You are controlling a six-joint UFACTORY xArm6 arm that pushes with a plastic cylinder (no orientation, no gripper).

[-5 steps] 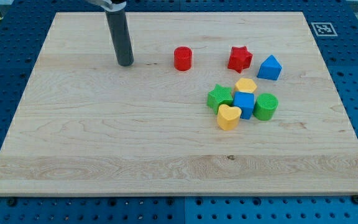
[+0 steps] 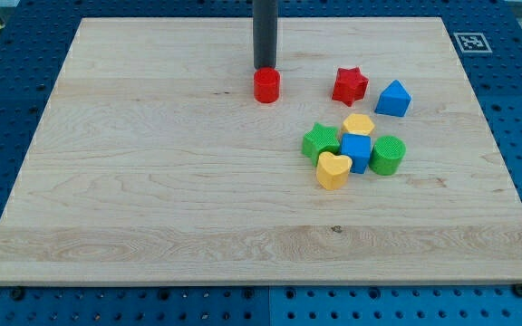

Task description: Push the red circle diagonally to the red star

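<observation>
my tip, the lower end of a straight dark rod, is a bare end with nothing to open or grasp; it stands at the upper edge of the red circle, seemingly touching it. the red circle sits in the upper middle of a wooden board. to its right, apart from it, lies the red star, with a blue house-shaped block just beside the star. below these, a tight cluster: yellow block, green star, blue cube, green cylinder, yellow heart.
</observation>
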